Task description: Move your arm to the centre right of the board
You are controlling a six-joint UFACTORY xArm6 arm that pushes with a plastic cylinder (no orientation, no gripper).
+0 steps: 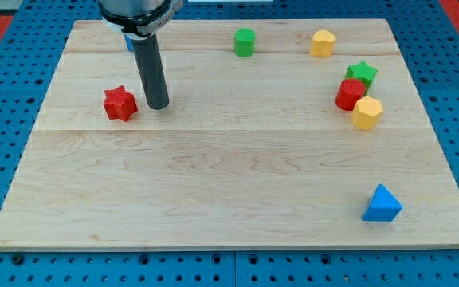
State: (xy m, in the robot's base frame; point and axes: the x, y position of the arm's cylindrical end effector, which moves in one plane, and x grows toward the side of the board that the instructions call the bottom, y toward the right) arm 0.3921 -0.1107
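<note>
My tip (158, 105) rests on the wooden board (213, 183) at the view's upper left, just right of a red star block (120, 104), a small gap apart. At the view's right, a green star block (362, 73), a red cylinder block (349, 94) and a yellow hexagon block (366, 113) huddle together, touching. A green cylinder block (245, 41) and a yellow block (323, 43) stand near the view's top edge. A blue triangle block (382, 204) sits at the lower right.
A blue block (128, 41) peeks out behind the rod at the top left, mostly hidden. The board lies on a blue pegboard surface (6, 96).
</note>
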